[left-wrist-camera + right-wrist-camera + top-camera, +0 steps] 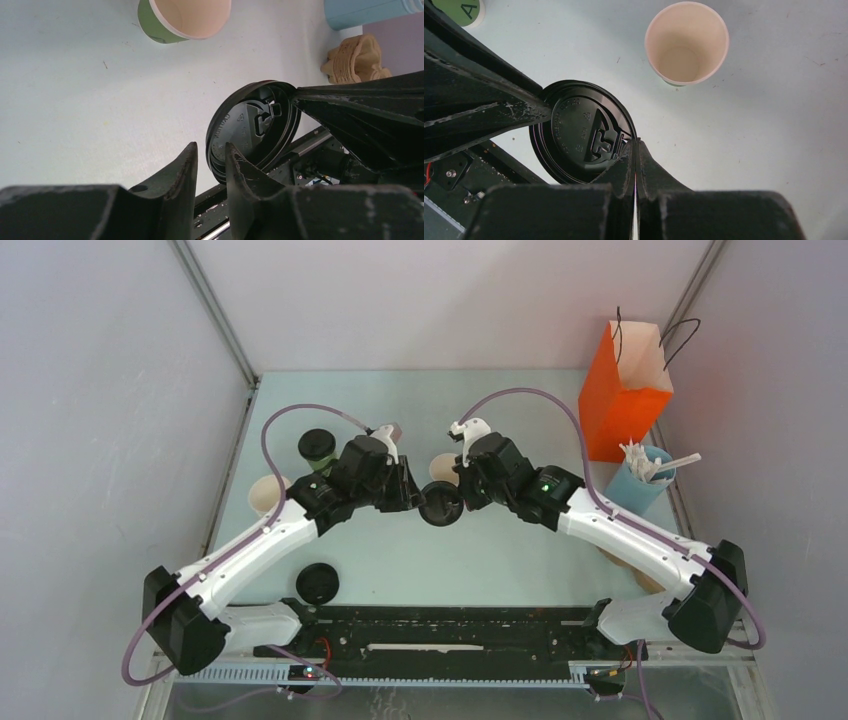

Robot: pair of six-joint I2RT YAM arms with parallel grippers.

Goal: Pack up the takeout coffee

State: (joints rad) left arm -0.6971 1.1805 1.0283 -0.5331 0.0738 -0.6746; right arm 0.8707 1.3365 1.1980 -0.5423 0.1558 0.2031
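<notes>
The right gripper (635, 145) is pinched shut on the rim of a black lid (579, 130) over mid-bench (500, 420). The left gripper (210, 149) straddles the opposite rim, jaws apart. A lidded coffee cup (318, 449) stands left rear.

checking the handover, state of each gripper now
left gripper: part open around the edge of the black lid
right gripper: closed on the black lid

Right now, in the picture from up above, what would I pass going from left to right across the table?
open paper cup → lidded green cup → black lid held in the middle → orange paper bag
</notes>
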